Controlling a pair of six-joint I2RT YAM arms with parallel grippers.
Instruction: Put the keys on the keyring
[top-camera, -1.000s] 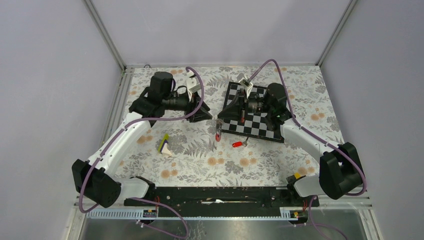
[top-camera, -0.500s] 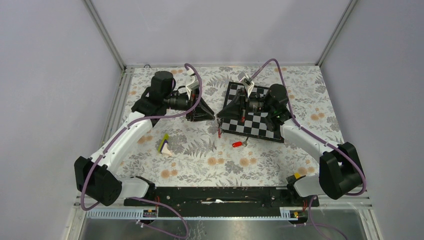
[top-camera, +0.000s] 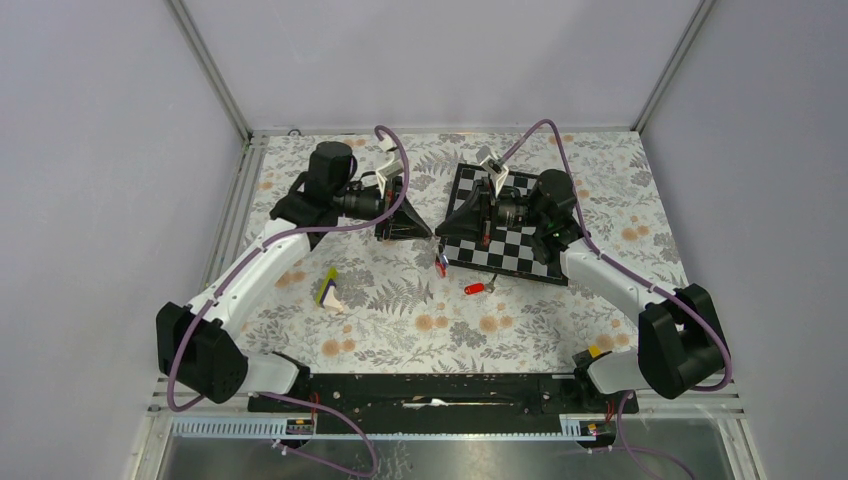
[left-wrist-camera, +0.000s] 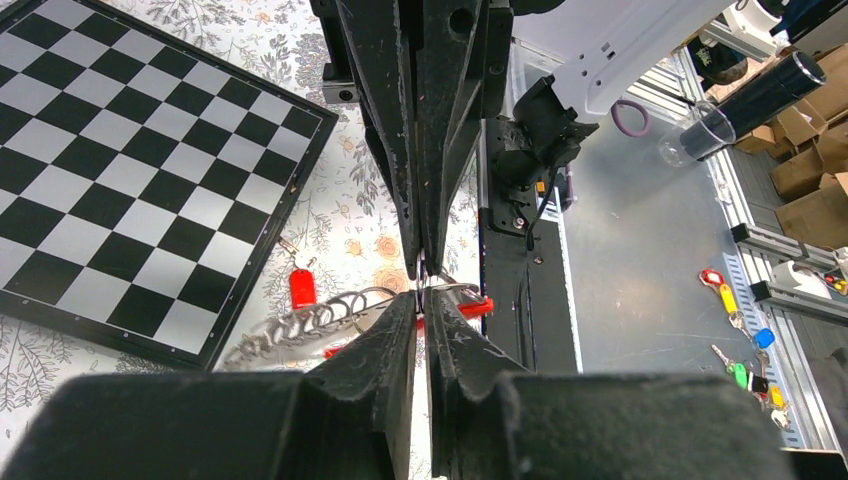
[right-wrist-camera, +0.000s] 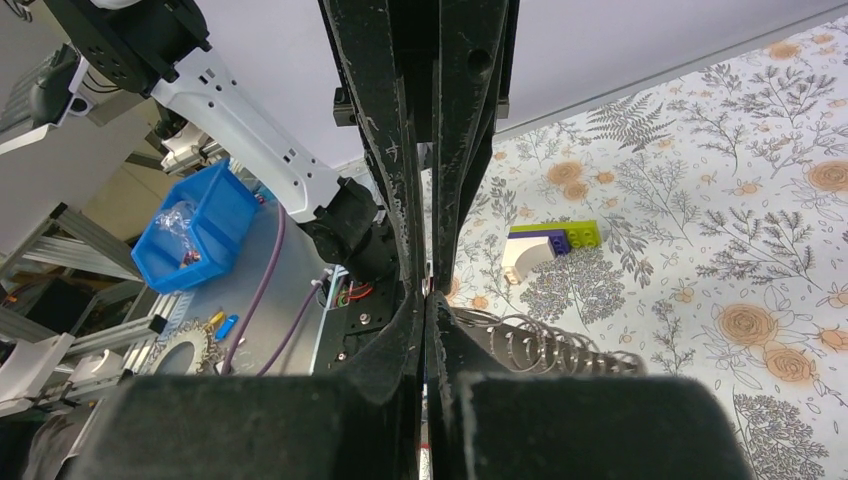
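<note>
My two grippers meet tip to tip above the table's middle. The right gripper (top-camera: 442, 237) is shut on the keyring (top-camera: 438, 265), which hangs below as a grey coil with a red section. In the left wrist view the left gripper (left-wrist-camera: 422, 300) has closed to a thin slit on the keyring's metal loop. The grey coil (left-wrist-camera: 320, 322) and the red section (left-wrist-camera: 478, 306) lie just beyond its tips. The right wrist view has the right gripper (right-wrist-camera: 425, 298) pinched shut beside the coil (right-wrist-camera: 540, 345). A red-tagged key (top-camera: 474, 288) lies loose on the cloth, also seen in the left wrist view (left-wrist-camera: 302, 287).
The black-and-white chessboard (top-camera: 510, 245) lies under the right arm, with its near corner close to the red key. A yellow-green and white wedge block (top-camera: 328, 290) stands on the floral cloth to the left. A metal frame rail runs along the table's left edge.
My left gripper has moved right to meet the right gripper, and its jaws have closed from open to a thin slit. The right arm and the red key have stayed put.
</note>
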